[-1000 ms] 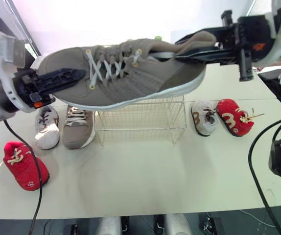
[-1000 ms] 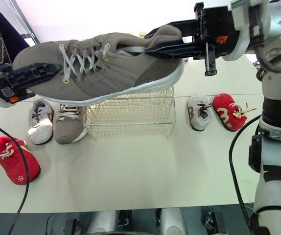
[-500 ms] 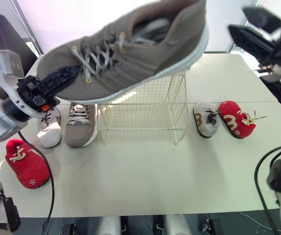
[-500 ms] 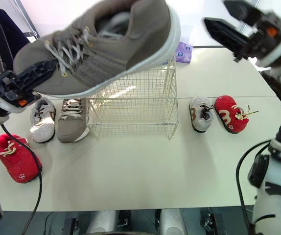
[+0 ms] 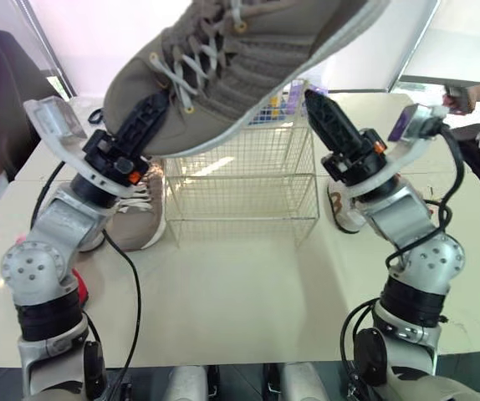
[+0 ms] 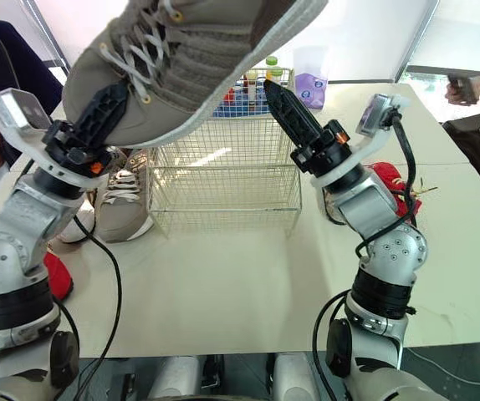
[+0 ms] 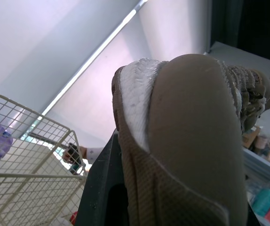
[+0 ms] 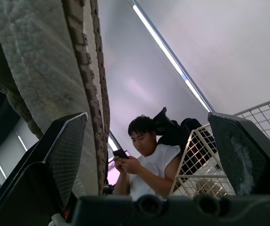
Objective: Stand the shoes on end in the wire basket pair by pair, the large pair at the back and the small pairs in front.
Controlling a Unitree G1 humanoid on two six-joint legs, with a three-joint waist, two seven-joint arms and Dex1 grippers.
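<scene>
Left jaws clench the toe of the large tan shoe [image 5: 248, 67], heel reaching far beyond them above the wire basket [image 5: 240, 196]. Right jaws gape empty beside its sole. Gripped at one end only, it might pivot loose and hit the rim.

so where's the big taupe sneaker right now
Head views: the large taupe lace-up sneaker is up above the cream wire basket, toe gripped by the left end effector.

Left gripper [image 6: 109, 105] jaws clamp large shoe [image 6: 202, 54] above wire basket [image 6: 223, 190].
</scene>
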